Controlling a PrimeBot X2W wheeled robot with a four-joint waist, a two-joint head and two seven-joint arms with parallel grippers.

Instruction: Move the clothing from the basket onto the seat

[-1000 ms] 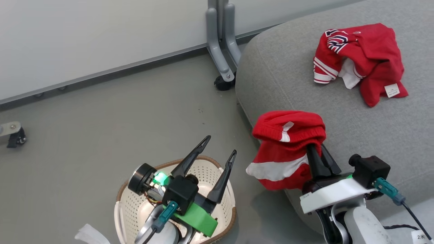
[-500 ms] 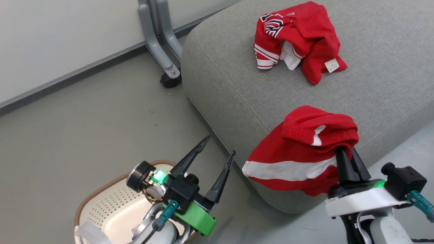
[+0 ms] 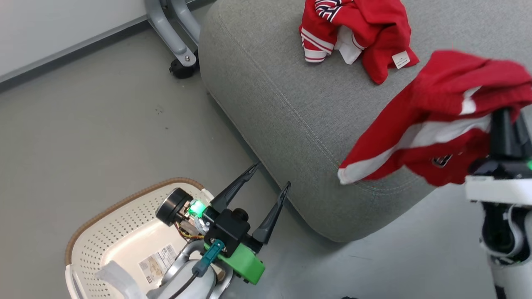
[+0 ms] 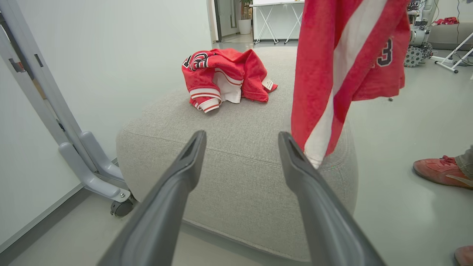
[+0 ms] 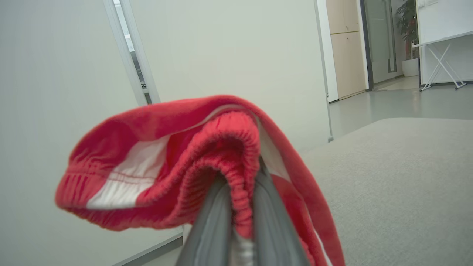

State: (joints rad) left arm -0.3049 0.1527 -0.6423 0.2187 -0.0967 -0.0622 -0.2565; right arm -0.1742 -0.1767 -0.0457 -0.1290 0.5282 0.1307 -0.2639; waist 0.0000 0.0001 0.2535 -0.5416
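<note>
Right gripper [image 3: 508,124] [image 5: 239,184] was up at the right edge of the head view, jaws pinching the elastic waistband of a red garment [image 3: 436,112] [image 4: 332,74] [image 5: 166,166]. That garment hung in the air over the near right part of the grey seat [image 3: 282,104] [image 4: 236,166] [image 5: 399,177]. It drooped down and left, white stripe showing, and its low corner was close above the seat edge. Touching or not, could not tell. Second red garment [image 3: 357,29] [image 4: 225,74] lay crumpled on the far part of the seat top, striped trim and white tag visible, only a narrow gap from the held one in view.

Left gripper [image 3: 271,175] [image 4: 242,136] had jaws spread, nothing between them, pointing at the seat's near side. It sat above the floor [image 3: 104,124] just beside the basket [image 3: 104,236]. Basket stood on the floor at lower left, with a label on its bottom. A red shoe [image 4: 438,171] stood on the floor right of the seat.
</note>
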